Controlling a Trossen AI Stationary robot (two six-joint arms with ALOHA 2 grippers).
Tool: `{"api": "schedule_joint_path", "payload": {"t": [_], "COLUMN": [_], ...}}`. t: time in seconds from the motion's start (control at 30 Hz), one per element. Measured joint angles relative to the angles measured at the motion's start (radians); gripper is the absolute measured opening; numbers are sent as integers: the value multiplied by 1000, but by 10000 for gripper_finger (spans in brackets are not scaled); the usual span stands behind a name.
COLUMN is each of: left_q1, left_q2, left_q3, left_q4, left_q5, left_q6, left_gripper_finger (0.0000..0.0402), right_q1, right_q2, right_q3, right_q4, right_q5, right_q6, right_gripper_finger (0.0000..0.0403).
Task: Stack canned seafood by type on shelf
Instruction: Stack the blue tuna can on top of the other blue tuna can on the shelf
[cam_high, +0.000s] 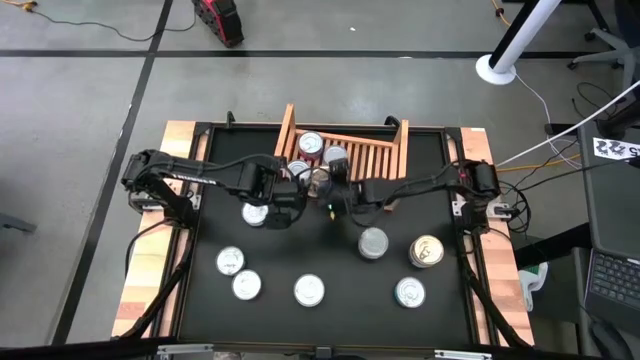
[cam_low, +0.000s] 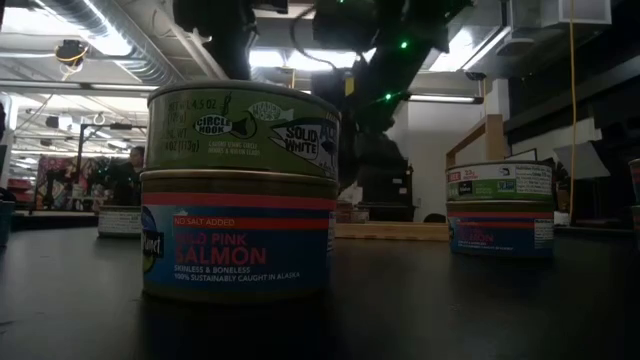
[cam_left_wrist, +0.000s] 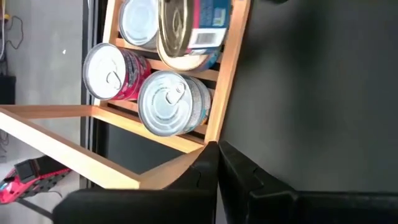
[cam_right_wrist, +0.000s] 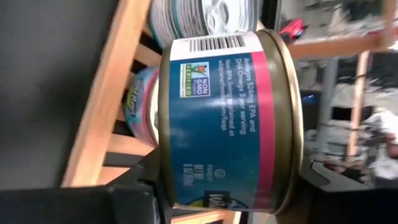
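Right fingers (cam_right_wrist: 227, 186) grip blue tin (cam_right_wrist: 227, 118) sideways.

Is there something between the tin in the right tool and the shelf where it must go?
Nothing visible. The right tool holds the blue-and-pink tin directly at the shelf, where other tins already sit.

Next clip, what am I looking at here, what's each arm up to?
Two arms are sorting canned seafood onto the wooden shelf at the table's far edge. The right tool is shut on a blue-and-pink tin by the shelf's front, where a few tins already sit. The left tool is shut and empty, near the shelf's corner. Several more tins wait on the black table, some of them stacked in twos.
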Motion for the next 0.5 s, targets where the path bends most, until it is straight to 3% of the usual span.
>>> {"api": "schedule_joint_path", "payload": {"t": [0.27,0.5], "left_q1": [26,26], "left_q2": [0,0], "left_q3": [-1,-1], "left_q4": [8,8], "left_q5": [1,1], "left_q6": [40,41], "left_gripper_finger": [3,3], "right_q1": [-127,-182], "right_q2": [0,0], "right_q3": [0,0], "right_q4": [32,80], "right_q5": [-167,-245], "right_q6": [-5,-10], "right_gripper_finger": [185,185]}}
